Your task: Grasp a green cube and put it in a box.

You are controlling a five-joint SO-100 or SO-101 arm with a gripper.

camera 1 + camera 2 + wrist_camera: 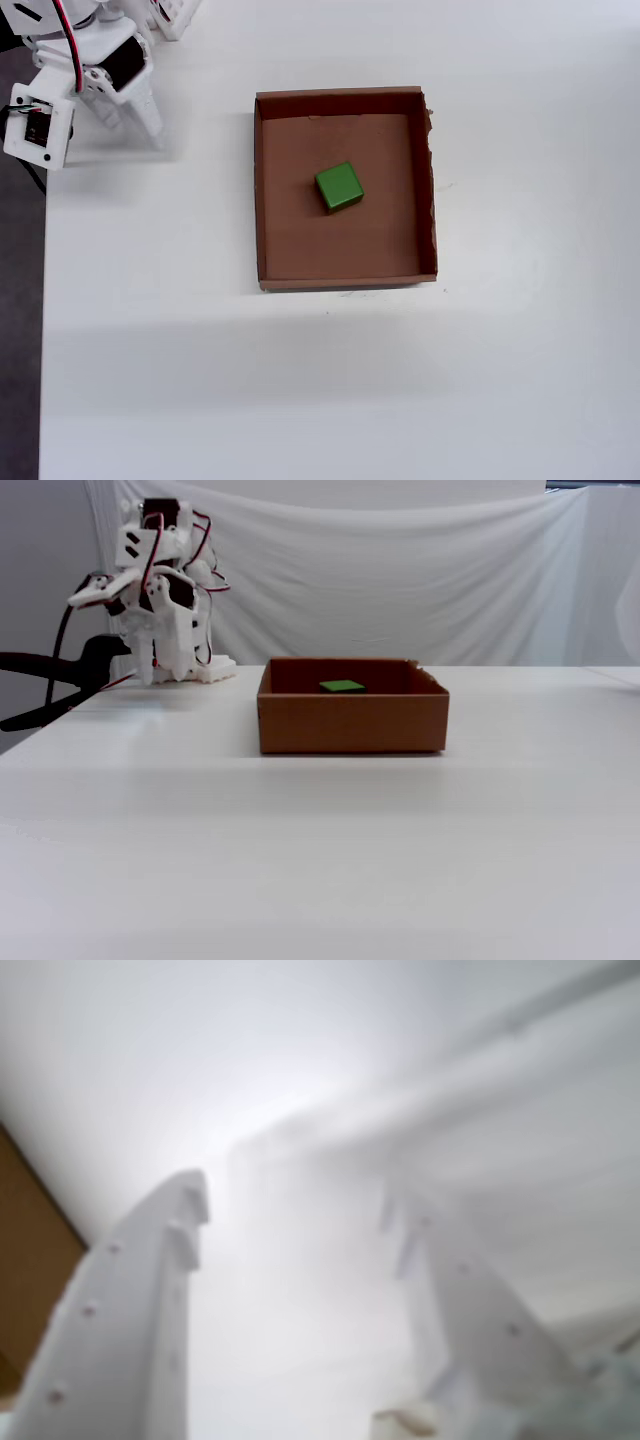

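Note:
The green cube (338, 187) lies on the floor of the brown cardboard box (345, 95), a little above its middle in the overhead view. In the fixed view only the cube's top (343, 687) shows over the box's front wall (350, 725). My gripper (138, 120) is folded back near the arm's base, well left of the box, and hangs above the table in the fixed view (168, 660). In the wrist view its two white fingers stand apart with nothing between them (295, 1210). A blurred brown patch (30, 1260) sits at that view's left edge.
The white table (540, 350) ends at a dark left edge (42, 300) in the overhead view. A black clamp or cable (50, 680) sticks out at the left of the fixed view. A white cloth backdrop (400, 570) hangs behind the table.

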